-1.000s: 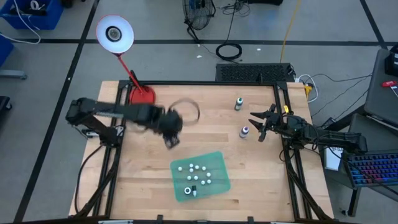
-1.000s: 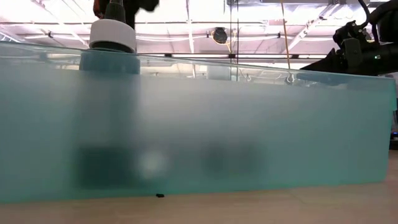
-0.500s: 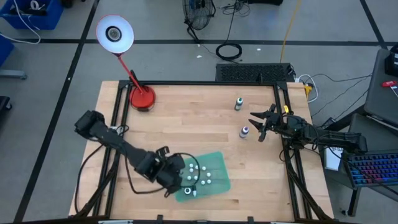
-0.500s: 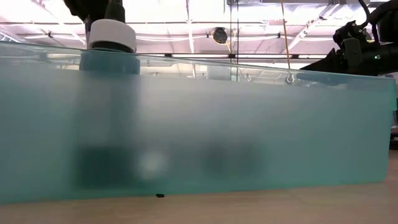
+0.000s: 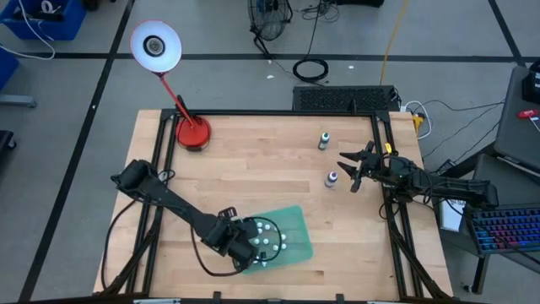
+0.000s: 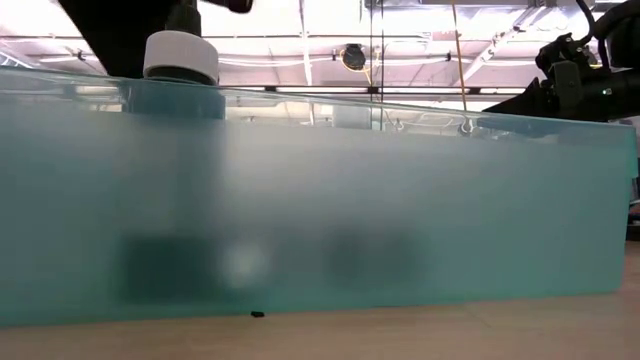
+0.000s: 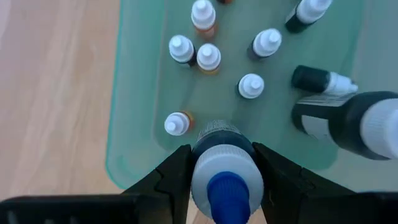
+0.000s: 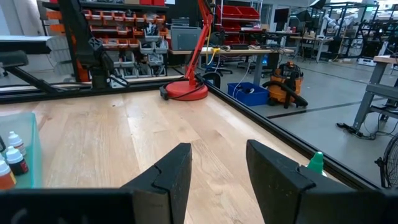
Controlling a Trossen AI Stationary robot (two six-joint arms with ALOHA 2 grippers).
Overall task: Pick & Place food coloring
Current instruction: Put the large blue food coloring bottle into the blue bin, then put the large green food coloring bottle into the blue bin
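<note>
My left gripper [image 5: 245,247] is over the near left corner of the green tray [image 5: 297,221], shut on a food coloring bottle [image 7: 224,174] with a dark body, a white cap and a blue tip. Several small white-capped bottles [image 7: 208,56] stand on the tray floor [image 7: 143,93] beneath it. Two more bottles [image 5: 323,140] [image 5: 332,178] stand upright on the wooden table at the far right. Beside them my right gripper [image 5: 350,165] waits open, with nothing between its fingers [image 8: 177,171]. My left gripper pinches the bottle's dark body just below the white cap between its two fingers, one on each side. The fingers come from above, pointing steeply down. The bottle hangs below them with its dark body [image 7: 217,134] toward the tray, clear of the tray floor.
A bigger dark bottle with a white cap [image 7: 348,121] sits in the tray close to the held one; its cap [image 6: 180,58] shows above the tray's wall [image 6: 400,200]. A red desk lamp [image 5: 191,131] stands at the far left corner. Black rails [image 5: 384,152] frame the table.
My left gripper has swung from the middle of the table toward the near edge and come down over the tray's near left corner, rolling a little on the way. My right arm has kept still.
</note>
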